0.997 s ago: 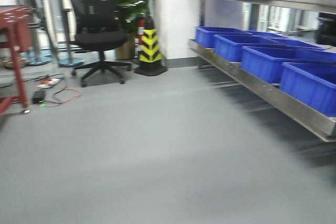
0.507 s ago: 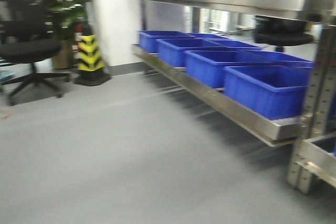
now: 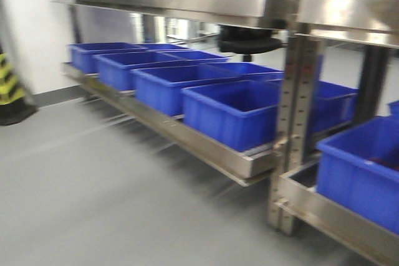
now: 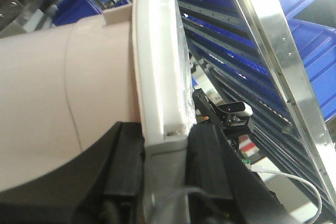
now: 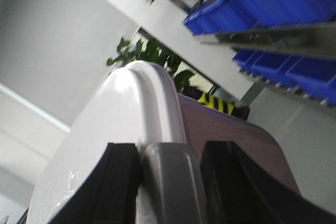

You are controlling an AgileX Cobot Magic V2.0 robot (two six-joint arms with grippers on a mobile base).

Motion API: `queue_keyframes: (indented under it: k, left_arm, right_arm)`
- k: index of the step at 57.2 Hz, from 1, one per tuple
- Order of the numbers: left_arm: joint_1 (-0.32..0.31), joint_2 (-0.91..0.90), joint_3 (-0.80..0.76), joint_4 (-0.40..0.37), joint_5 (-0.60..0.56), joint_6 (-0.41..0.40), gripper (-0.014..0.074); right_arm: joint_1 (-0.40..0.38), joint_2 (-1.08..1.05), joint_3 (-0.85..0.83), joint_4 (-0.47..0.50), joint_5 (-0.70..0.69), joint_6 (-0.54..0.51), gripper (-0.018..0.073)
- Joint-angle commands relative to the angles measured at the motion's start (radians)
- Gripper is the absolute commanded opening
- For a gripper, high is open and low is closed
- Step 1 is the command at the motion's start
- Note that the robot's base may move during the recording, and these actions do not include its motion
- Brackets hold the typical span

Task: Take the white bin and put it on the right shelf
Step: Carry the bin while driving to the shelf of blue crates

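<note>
Holding the white bin (image 4: 52,93) between my two arms, I have it off the floor (image 3: 93,204) and not yet on anything. It shows in the front view only as a thin pale strip at the top edge, and also in the two wrist views.

My left gripper (image 4: 164,145) is clamped on the bin's rim. The edge of the lid (image 4: 157,51) runs straight down into the gap, with a black finger (image 4: 123,166) pressed on each side of it. My right gripper (image 5: 167,156) grips the rim the same way, the glossy lid on one side of it and the pinkish wall on the other. Neither is slack. I judge the bin's long axis to run from one gripper to the other, across my front, so neither arm is nearer than the other.

The right shelf (image 3: 206,147) lies ahead of me and off to my right. Its steel front rail runs slantwise away towards the far left, so I am not square to it. A perforated post (image 3: 292,123) splits it into two bays. Blue bins (image 3: 230,113) stand in a row along the lower tier up to the rail's near end, and another sits in the bay right of the post. I cannot see a free spot from here. The coming move, as I judge it, turns on squaring the bin's long side to that front rail.
</note>
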Motion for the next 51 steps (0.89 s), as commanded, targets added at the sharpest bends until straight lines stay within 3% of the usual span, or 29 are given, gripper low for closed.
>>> queue_keyframes:
  k: [1, 51]
  left_arm:
    - [-0.029, -0.054, -0.037, -0.162, 0.107, 0.027, -0.0117]
    - [-0.029, -0.054, -0.037, -0.162, 0.107, 0.027, -0.0117]
  right_arm:
    - [0.019, -0.047, -0.034, 0.108, 0.083, -0.004, 0.0059]
    - [0.019, -0.047, -0.034, 0.108, 0.074, -0.004, 0.0059]
